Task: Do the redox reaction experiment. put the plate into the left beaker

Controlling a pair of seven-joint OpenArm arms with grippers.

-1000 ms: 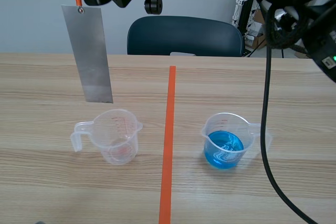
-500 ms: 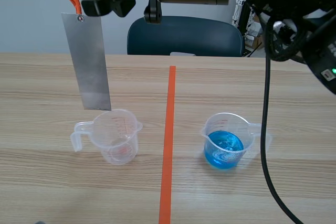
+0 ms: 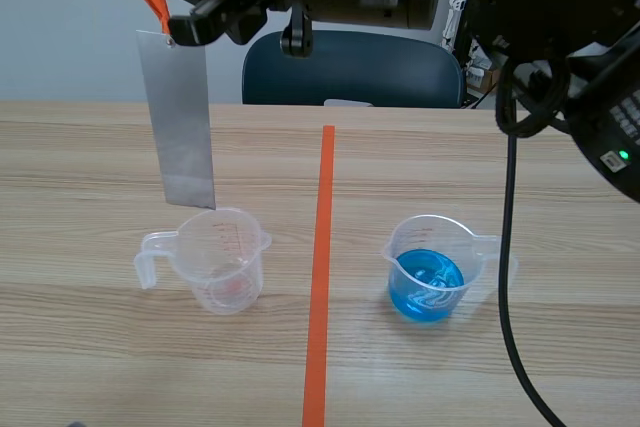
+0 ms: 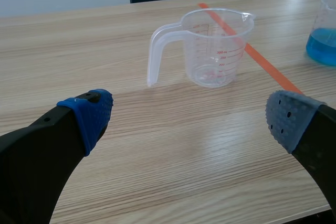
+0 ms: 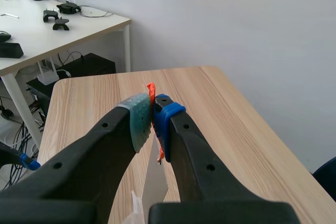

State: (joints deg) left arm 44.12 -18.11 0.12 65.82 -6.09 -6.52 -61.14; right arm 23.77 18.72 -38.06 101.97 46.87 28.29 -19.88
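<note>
Wood-grain bench [image 3: 100, 367] up front. The left gripper [image 4: 191, 124] sits low over it, fingers spread wide with nothing between them. Just ahead of them stands the left beaker [image 4: 215, 48]: clear plastic, red scale marks, empty.

From the scene camera that beaker [image 3: 225, 262] is lower left of centre. The orange tape line [image 3: 320, 267] runs up the middle, and the right beaker [image 3: 430, 267], with blue liquid in it, is lower right, well apart from the other. A black cable [image 3: 507, 247] dangles down the right side and crosses that beaker's handle. It's not the only thing cluttering that half.

The plate [image 3: 185, 127] is a long, narrow strip of dull grey metal with a small hole at the top, hanging nearly upright in the upper left. The right arm comes across the top of the frame, and the right gripper [image 5: 152, 114] has its fingers clenched on the orange strap [image 5: 151, 88] that the plate hangs from.

The plate's bottom edge lines up with the left beaker's far rim. I honestly can't tell if it's over the mouth or behind it. There's bare bench to the left of and in front of that beaker. A dark chair [image 3: 350, 67] sits past the far edge.
</note>
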